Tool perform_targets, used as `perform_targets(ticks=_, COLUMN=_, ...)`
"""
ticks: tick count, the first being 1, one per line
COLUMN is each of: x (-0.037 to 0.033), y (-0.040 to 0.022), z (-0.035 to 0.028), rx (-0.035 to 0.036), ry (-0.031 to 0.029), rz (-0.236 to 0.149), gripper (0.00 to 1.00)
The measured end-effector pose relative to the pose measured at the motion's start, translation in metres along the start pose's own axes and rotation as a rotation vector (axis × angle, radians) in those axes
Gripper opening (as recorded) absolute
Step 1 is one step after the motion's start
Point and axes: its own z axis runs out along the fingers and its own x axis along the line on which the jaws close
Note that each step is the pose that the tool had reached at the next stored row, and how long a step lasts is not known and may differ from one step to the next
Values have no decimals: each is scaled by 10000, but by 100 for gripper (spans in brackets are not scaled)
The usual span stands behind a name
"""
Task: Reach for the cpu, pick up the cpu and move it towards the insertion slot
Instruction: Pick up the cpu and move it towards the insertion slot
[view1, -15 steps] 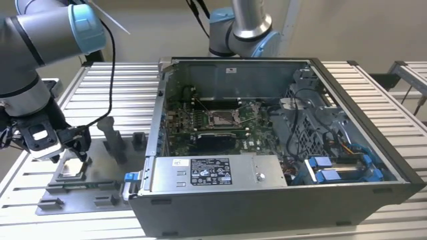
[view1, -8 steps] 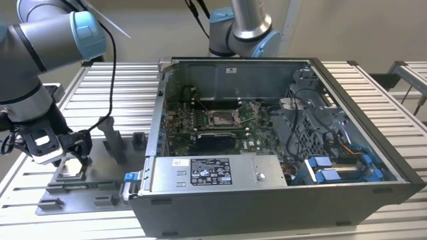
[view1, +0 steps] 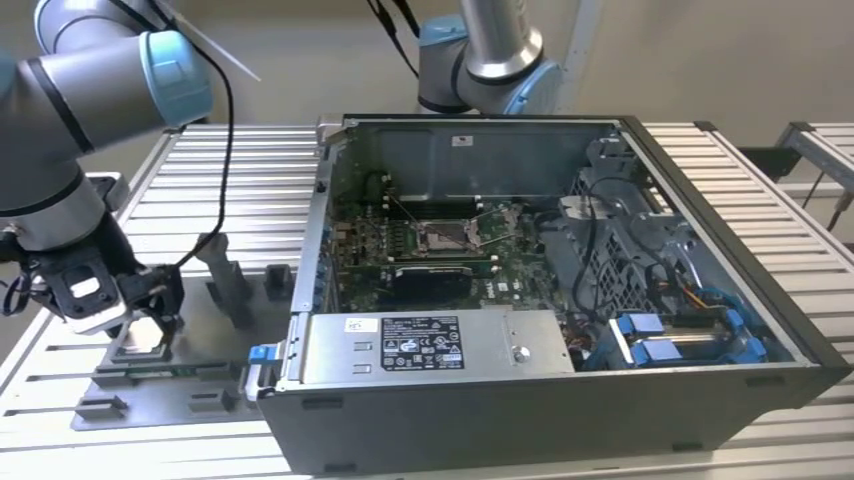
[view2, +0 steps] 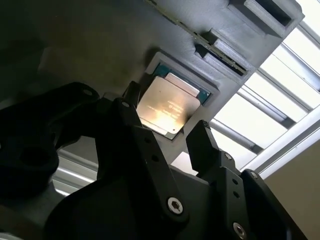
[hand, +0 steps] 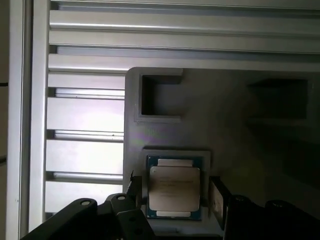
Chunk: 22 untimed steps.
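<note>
— While the arm hangs at the exterior view's left, where is the cpu (view2: 169, 106)?
— It lies flat in a square pocket of the grey fixture plate (view1: 200, 352), on the worktop (view1: 240, 170) left of the computer case (view1: 534, 410).
— And the gripper (view1: 143, 318)?
— Spread, low over the cpu, one of its fingers (view2: 127, 114) on each side. I cannot tell whether they touch it.
— The insertion slot (view1: 445, 235)?
— Well apart, inside the case.

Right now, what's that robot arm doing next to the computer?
The robot's claw is down at the grey tray on the exterior view's left of the open computer case. Its fingers stand apart on either side of the cpu, which lies flat in its holder. The insertion slot is inside the case.
</note>
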Motion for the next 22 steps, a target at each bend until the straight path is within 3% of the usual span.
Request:
perform_targets(ticks=7, x=1, y=-11, z=48, rx=1, ry=1, rz=-1, gripper=100)
perform_targets(ticks=22, x=1, y=-11, z=61, rx=1, ry=1, rz=-1, gripper=100)
